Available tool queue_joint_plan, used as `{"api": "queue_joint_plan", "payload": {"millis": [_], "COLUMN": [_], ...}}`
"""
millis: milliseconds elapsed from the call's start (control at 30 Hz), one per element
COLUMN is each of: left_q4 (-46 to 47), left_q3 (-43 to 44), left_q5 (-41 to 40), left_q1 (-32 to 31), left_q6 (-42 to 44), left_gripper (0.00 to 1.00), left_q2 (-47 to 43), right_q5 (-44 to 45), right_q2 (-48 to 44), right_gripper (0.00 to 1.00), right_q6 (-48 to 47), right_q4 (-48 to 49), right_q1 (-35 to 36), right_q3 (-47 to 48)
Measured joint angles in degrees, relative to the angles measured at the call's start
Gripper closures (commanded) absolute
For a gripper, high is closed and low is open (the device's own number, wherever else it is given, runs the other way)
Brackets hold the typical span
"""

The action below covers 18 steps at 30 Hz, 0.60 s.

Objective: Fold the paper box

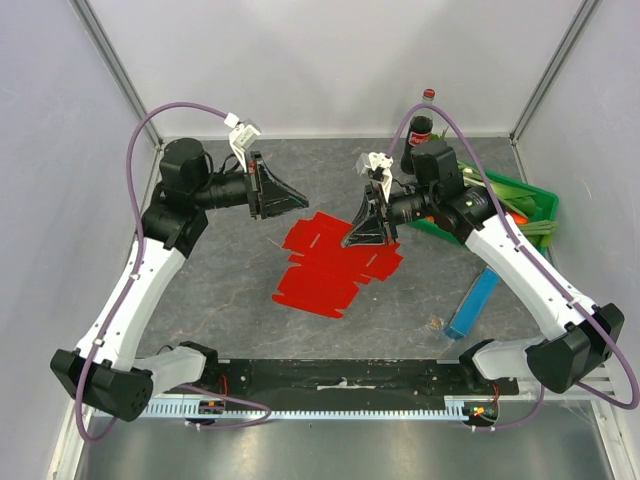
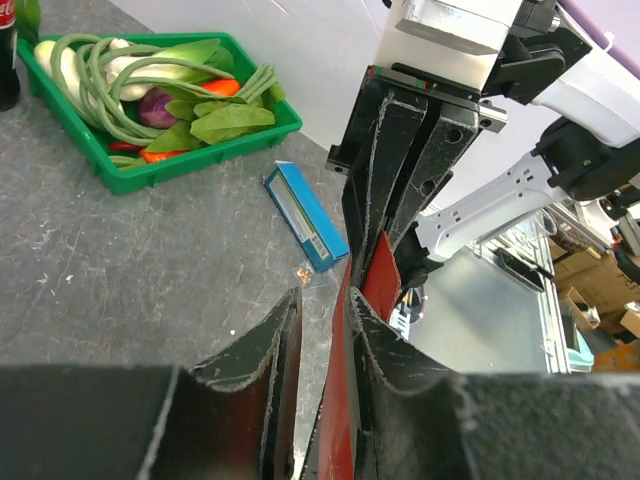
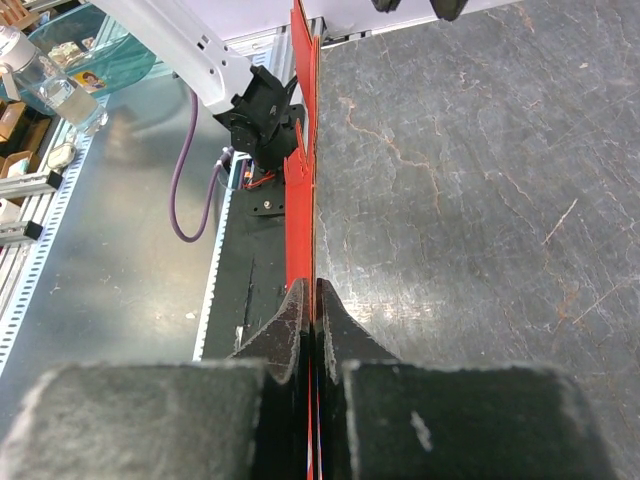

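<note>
**Right jaws pinch the red sheet, left jaws parted at its edge**

The paper box (image 1: pixel 325 270) is a flat, unfolded red die-cut sheet near the middle of the grey desk (image 1: pixel 220 290). From above, its notched flaps spread toward the near-left, and its far-right part meets the right jaws.

The right jaws are clamped together on the sheet. In the right wrist view the two black fingers (image 3: pixel 282 338) press toward each other. The paper box (image 3: pixel 303 150) shows edge-on between them as a thin red line and stands out well ahead of the tips.

The left jaws stand apart. In the left wrist view their fingers (image 2: pixel 272 372) have a clear gap between them. The red edge of the paper box (image 2: pixel 338 420) shows in that gap, close to the right-hand finger. I cannot tell whether it touches that finger. Straight ahead in that view, the right jaws reach down from above and grip the same red card. From above, the left tips are just beside the far-left corner of the sheet.

A green crate (image 1: pixel 540 198) of vegetables sits at the far right of the desk, with a dark bottle (image 1: pixel 418 130) behind it. A narrow blue box (image 1: pixel 472 303) lies at the near right, apart from the sheet
</note>
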Motion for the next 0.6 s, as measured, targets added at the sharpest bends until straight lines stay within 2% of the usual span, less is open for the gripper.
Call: {"api": "queue_joint_plan", "payload": {"millis": [133,233,400,500,600], "left_q4": [-0.33,-0.35,-2.1,-3.41,-3.87], "left_q3": [1.51,2.6,5.2,5.51,5.51], "left_q5": [2.4,3.8,4.17,4.13,4.13], "left_q1": [-0.33,-1.14,-3.91,-5.27,-6.32], "left_q6": [0.94,1.36,3.34,4.72,5.49], "left_gripper": [0.61,0.6,0.65,0.71,0.72], "left_q2": [2.03,2.82,4.5,4.98,5.01], "right_q5": [-0.11,-0.11,-0.22,-0.66,-0.76], "right_q2": [0.0,0.04,0.26,0.26,0.26], "right_gripper": [1.0,1.0,1.0,1.0,1.0], "right_q6": [0.15,0.33,0.68,1.09,1.92], "right_q4": [0.15,0.2,0.76,1.36,1.92], "right_q1": [-0.02,0.0,-0.02,-0.02,-0.02], "right_q3": [0.0,0.0,0.02,0.02,0.02]}}
